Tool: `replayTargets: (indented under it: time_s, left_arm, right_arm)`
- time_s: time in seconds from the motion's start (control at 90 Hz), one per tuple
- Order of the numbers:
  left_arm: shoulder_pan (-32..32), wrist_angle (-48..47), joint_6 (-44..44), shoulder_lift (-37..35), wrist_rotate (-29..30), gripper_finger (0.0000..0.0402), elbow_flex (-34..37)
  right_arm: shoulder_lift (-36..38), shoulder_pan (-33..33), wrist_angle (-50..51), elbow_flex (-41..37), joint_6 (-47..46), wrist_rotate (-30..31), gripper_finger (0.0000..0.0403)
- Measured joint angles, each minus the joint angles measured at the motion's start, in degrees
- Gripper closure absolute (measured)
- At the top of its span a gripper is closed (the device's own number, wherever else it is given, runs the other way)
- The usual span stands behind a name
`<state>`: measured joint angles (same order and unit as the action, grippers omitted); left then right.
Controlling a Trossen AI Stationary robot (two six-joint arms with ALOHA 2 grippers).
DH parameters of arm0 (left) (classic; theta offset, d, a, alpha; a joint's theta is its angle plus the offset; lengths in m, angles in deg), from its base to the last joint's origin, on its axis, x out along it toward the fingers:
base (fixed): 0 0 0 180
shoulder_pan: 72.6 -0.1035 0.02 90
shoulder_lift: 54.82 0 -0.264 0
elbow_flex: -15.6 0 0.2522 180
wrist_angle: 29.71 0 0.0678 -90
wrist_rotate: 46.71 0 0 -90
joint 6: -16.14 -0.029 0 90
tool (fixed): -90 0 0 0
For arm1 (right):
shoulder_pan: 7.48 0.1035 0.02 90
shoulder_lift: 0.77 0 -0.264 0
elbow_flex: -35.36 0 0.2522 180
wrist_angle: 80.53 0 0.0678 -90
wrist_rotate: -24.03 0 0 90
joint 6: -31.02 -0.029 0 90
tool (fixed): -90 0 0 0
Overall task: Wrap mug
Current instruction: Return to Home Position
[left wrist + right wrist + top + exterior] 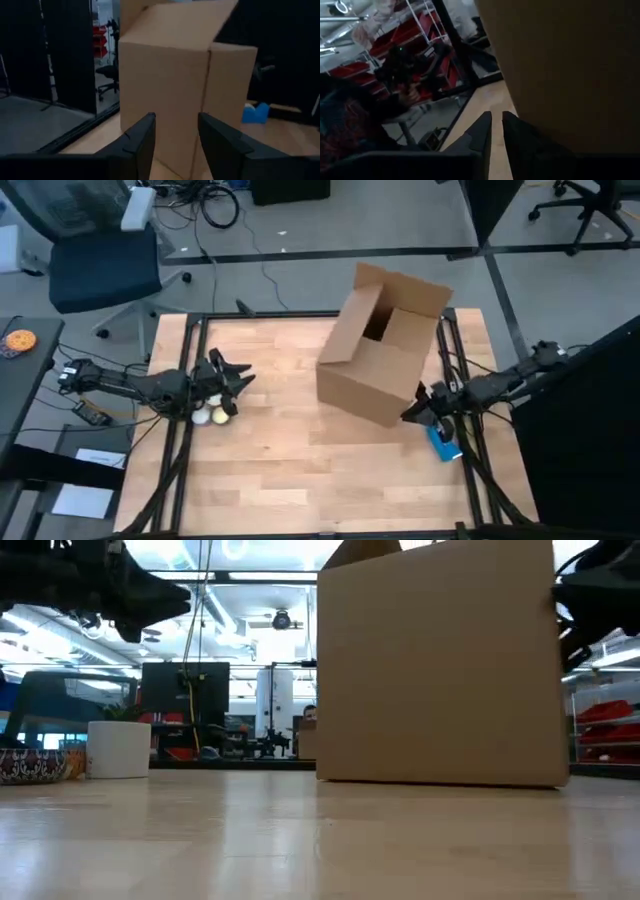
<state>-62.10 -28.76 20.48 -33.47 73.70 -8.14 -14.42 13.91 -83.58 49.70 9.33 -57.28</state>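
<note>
A white mug point(119, 748) stands upright on its base on the wooden table, near the left edge; in the high view it point(204, 417) shows just under my left arm. My left gripper point(238, 378) hovers open above and just right of the mug, pointing toward a large cardboard box point(385, 345) that stands at the table's centre right with its flaps up. My right gripper point(412, 411) is slightly open, well above the table beside the box's near right corner. My right gripper's fingers point(512, 131) lie close along the box's right wall point(560, 75), coming from the table's right side. I cannot tell whether they touch it.
A patterned bowl point(30, 765) sits left of the mug. A blue object point(443, 442) lies at the table's right edge, near my right gripper. Black rails point(190, 350) run along both table sides. Bare wood point(300, 460) spreads across the near middle.
</note>
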Motion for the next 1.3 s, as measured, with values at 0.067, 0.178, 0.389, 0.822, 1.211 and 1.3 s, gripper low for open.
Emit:
replayTargets:
  time_s: [0.067,0.178,0.389,0.822,1.211,1.3]
  left_arm:
    - [0.0,-0.69,0.75,-0.13,0.0,0.0271,0.0]
    - [0.0,-2.03,2.17,-0.13,0.0,0.0271,0.0]
    - [0.0,-5.07,3.66,-0.13,0.0,0.0271,0.0]
    - [0.07,2.86,6.44,-8.11,-0.58,0.0271,9.49]
    - [0.07,-6.9,6.67,-17.04,-3.09,0.0271,9.49]
    - [0.07,-8.83,6.41,-18.18,-3.44,0.0271,9.49]
  right_arm:
    - [-2.11,-3.23,-2.15,0.0,0.21,-2.5,0.0378]
    - [-5.17,-8.91,-4.83,0.0,-0.06,-8.88,0.0378]
    - [-9.27,-17.22,-7.48,0.0,-1.69,-18.5,0.0378]
    - [-9.99,-20.89,-9.64,-0.02,1.43,-20.96,0.0378]
    - [-9.97,-25.71,-10.12,-0.04,2.36,-25.49,0.0378]
    - [-9.97,-27.0,-10.12,-0.04,2.45,-26.58,0.0378]
